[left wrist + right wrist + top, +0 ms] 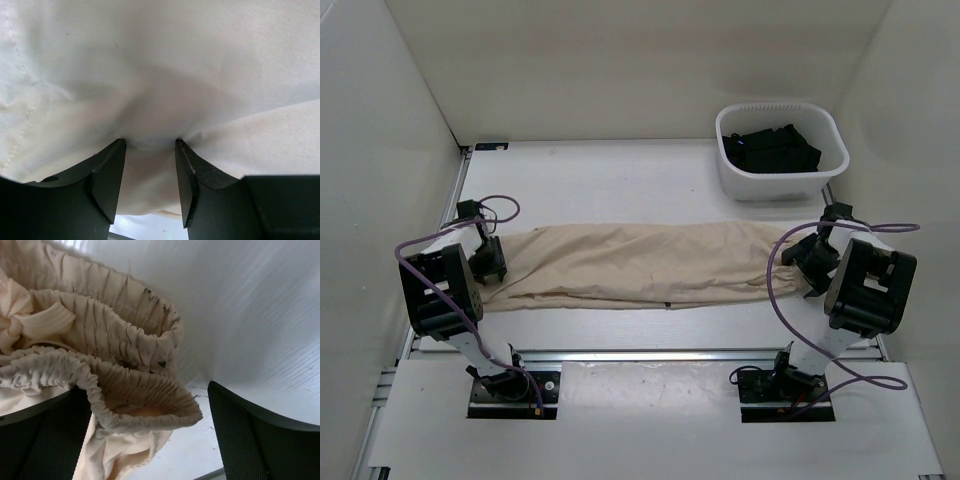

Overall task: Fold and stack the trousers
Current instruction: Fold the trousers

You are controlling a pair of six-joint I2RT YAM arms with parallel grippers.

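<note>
Subject: the trousers (630,265), light beige, lie full length across the middle of the table (610,180), running left to right, with the legs apparently laid one on the other in a single long band. The gathered elastic waistband (125,340) is at the right end.

Left gripper (150,145): at the left end of the garment, jaws at a middling width with cloth lying nearly flat between the fingertips. Creases radiate from that point, but I judge the cloth is not pinched.

Right gripper (145,400): jaws spread wide. The waistband sits slack between them and nothing is clamped. The garment appears to be laid out ready for a lengthwise fold, none of which is yet made.

Surface: white boards, with a metal rail (650,355) along the near side by the arm bases.

Surroundings: plain white walls (620,60) on three sides. A white basket (735,175) stands at the far right holding dark items (775,148), which cannot be identified.
</note>
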